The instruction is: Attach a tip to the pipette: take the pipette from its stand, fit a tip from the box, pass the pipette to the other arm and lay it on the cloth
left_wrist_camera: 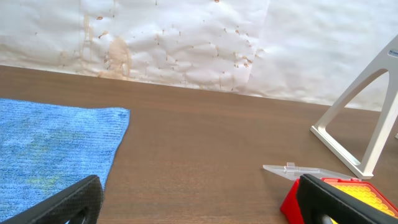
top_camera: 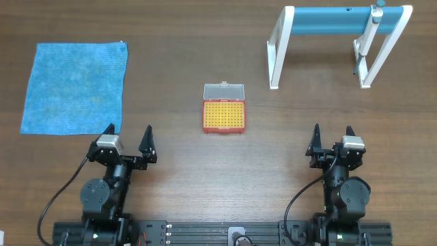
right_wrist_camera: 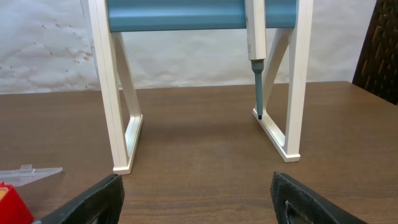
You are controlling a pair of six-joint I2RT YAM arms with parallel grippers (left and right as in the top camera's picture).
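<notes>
Gaping wide, left tool, right tool (both empty); pipette racked

No writing, number or sign can be read on the tip box, the stand, the pipette or the cloth.

Overhead downward; wrists low, forward (sharing stand).
</notes>
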